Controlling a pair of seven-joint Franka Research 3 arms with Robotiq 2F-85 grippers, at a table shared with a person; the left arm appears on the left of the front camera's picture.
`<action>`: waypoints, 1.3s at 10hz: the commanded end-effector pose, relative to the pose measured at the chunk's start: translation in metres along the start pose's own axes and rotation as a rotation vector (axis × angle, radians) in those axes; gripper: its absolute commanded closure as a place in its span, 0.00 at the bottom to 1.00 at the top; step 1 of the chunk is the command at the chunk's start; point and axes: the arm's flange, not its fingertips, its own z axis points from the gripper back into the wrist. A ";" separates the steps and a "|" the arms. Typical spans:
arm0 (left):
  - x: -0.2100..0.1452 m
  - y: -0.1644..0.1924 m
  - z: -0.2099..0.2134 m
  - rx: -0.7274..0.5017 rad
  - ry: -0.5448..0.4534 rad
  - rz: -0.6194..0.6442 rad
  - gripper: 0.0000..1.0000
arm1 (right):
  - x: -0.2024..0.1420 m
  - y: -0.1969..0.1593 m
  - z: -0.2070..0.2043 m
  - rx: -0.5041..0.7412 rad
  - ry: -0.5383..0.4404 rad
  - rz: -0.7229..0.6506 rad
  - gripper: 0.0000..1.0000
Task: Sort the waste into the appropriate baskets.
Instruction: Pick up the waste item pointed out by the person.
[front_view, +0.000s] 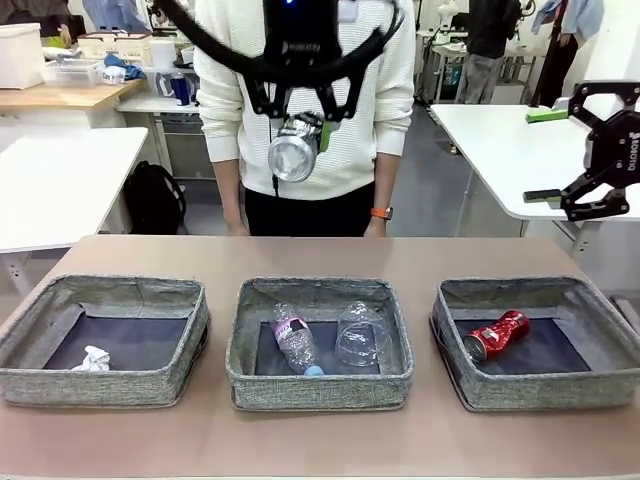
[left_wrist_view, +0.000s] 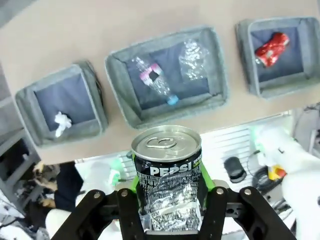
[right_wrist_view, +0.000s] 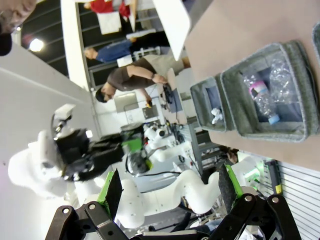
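Observation:
High above the middle basket (front_view: 320, 291), my left gripper (front_view: 298, 128) is shut on a crushed black-and-white can (front_view: 292, 153). In the left wrist view the can (left_wrist_view: 167, 150) stands upright between the green pads (left_wrist_view: 204, 172). A clear bottle (front_view: 295, 342) with a pink label and a clear plastic cup (front_view: 362, 335) lie in the middle basket. In the left basket (front_view: 120, 291) is a white paper wad (front_view: 93, 359), and in the right basket (front_view: 520, 291) a crushed red can (front_view: 497, 334). My right gripper (front_view: 598, 152) hangs open and empty, high beyond the right basket.
A person (front_view: 305, 120) stands at the table's far edge, hands (front_view: 377, 226) low beside it. The three baskets sit in a row on the brown table (front_view: 320, 255), with bare strips in front and behind. White tables stand farther off on both sides.

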 end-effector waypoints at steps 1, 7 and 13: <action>0.016 -0.022 0.033 0.039 -0.024 0.061 0.58 | 0.000 0.003 -0.001 0.026 0.003 0.006 0.00; 0.035 -0.037 0.079 0.021 0.021 -0.033 0.58 | 0.000 0.003 -0.001 0.026 0.003 0.006 0.00; 0.012 -0.025 0.048 -0.003 -0.012 -0.001 0.58 | 0.000 0.003 -0.001 0.026 0.003 0.006 0.00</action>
